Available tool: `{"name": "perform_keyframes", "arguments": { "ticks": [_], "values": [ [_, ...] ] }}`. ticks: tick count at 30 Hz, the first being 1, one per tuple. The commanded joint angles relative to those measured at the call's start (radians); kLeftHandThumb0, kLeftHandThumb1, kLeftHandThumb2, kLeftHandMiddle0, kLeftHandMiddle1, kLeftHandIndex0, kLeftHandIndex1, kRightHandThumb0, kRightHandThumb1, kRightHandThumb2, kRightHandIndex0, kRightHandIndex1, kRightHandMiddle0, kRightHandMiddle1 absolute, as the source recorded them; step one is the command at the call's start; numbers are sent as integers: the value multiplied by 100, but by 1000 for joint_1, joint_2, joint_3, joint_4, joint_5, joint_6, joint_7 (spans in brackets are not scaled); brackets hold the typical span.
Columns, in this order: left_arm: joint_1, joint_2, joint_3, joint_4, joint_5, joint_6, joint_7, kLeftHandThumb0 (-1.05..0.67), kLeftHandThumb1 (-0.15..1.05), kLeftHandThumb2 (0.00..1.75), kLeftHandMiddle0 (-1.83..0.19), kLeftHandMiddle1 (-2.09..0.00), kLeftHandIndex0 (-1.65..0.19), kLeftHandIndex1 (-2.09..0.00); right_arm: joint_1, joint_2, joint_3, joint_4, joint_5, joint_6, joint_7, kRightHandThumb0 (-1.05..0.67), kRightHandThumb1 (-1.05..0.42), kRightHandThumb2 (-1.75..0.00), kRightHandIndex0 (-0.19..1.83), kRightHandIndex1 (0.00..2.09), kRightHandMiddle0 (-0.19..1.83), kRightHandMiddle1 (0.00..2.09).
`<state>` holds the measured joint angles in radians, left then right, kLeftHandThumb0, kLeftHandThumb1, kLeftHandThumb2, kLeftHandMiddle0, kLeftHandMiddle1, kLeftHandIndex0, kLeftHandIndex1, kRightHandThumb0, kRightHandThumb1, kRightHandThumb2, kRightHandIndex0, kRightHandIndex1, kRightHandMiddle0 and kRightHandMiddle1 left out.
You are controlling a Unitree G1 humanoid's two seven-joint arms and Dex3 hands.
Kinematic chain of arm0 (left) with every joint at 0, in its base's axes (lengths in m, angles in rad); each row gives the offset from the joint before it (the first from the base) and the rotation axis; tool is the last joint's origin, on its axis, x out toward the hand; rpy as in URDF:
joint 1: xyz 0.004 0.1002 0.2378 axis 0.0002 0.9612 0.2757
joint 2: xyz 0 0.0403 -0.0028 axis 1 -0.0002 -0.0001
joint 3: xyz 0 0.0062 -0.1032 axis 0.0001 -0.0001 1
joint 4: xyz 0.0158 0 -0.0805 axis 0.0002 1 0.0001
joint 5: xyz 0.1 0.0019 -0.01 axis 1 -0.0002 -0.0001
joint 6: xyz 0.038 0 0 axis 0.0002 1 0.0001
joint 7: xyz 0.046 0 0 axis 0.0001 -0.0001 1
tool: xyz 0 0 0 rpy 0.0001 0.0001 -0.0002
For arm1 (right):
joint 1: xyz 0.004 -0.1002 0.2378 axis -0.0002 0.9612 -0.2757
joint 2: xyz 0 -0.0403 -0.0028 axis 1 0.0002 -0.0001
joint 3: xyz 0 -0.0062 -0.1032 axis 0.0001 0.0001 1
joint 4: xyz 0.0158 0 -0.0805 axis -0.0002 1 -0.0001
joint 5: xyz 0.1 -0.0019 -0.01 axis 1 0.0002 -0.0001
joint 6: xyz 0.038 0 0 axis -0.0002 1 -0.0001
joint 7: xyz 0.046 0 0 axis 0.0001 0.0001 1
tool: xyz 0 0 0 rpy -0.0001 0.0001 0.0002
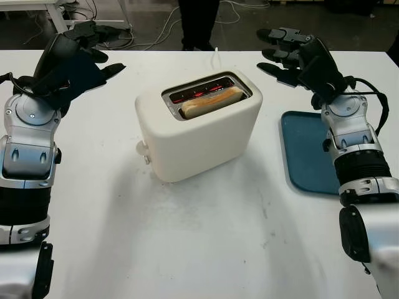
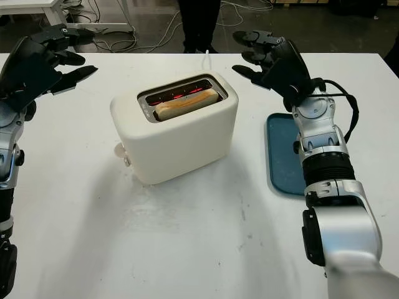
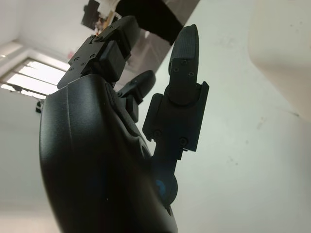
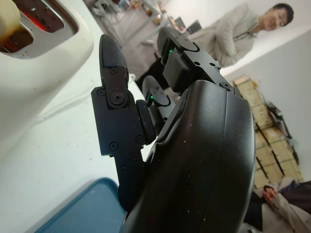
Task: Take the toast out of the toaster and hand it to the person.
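On the white table [image 1: 206, 249] you have:

- One toaster [image 1: 199, 128], cream, mid-table, with two slots. The far slot glows red inside.
- One toast [image 1: 211, 103], sitting in the near slot, its top edge just proud of the slot rim.
- One tray [image 1: 305, 156], blue, right of the toaster and apart from it. Your right forearm covers part of it.
- One white cable [image 1: 217, 57], running from behind the toaster to the table's far edge.

Hands, two:

- Left hand [image 1: 78, 59], raised above the table to the left of the toaster, well apart from it, palm turned toward the toaster. It is open and holds nothing.
- Right hand [image 2: 271, 59], raised to the right of the toaster's far end, fingers pointing left toward it, not touching. It too is open and empty.

Persons:

- One stands at the far edge of the table; you see dark trouser legs [image 1: 198, 22], cut off by the frame.
- The right wrist view shows this or another person in a light jacket [image 4: 233, 36], plus a second figure [image 4: 282, 204] partly cut off at the edge.

The toaster's lever side is hard to make out; a small knob [image 1: 143, 149] shows at its near left corner.
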<state>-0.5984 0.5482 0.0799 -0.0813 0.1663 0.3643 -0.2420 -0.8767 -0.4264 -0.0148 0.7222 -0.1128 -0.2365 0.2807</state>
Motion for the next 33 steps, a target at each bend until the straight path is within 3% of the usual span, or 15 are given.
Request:
{"name": "perform_keyframes", "arguments": {
  "ticks": [1,7,13,27,33],
  "values": [
    [27,10,16,-30,10,5,7,-47,92,20,-22,-95,-42,-41,30,7,-14,-37,28,18,9,-46,-92,-15,55,0,50,0],
    [60,-8,40,-124,3,113,18,-41,92,22,-18,-88,-38,-37,77,6,-20,-136,37,90,4,-47,-92,-17,53,0,48,0],
    [64,-2,25,-153,19,139,17,-40,92,23,-20,-84,-39,-35,76,14,-21,-139,37,94,1,-46,-92,-17,53,0,47,0],
    [44,-6,9,-138,26,141,25,-44,92,21,-26,-80,-42,-31,87,4,-15,-151,23,90,2,-46,-92,-16,52,0,47,0],
    [42,3,4,-106,22,92,23,-44,92,20,-27,-81,-44,-30,87,7,-11,-163,19,113,0,-44,-92,-17,52,0,47,0]
  ]
}}
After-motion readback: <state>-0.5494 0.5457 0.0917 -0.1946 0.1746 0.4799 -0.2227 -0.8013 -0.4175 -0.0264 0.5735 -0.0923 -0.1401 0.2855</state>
